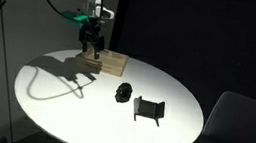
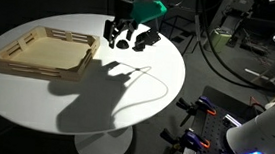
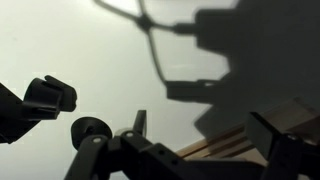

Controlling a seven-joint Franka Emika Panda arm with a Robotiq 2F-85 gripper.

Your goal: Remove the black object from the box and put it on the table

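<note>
My gripper (image 1: 93,44) hovers near the box (image 2: 39,50), fingers (image 3: 280,145) spread wide, holding nothing. The box looks empty. The black object (image 1: 123,91) sits on the table (image 1: 172,83), apart from the box. I judge the job essentially finished.

Dark room, brightly lit table (image 1: 91,122), hard-edged shadows, grainy
</note>
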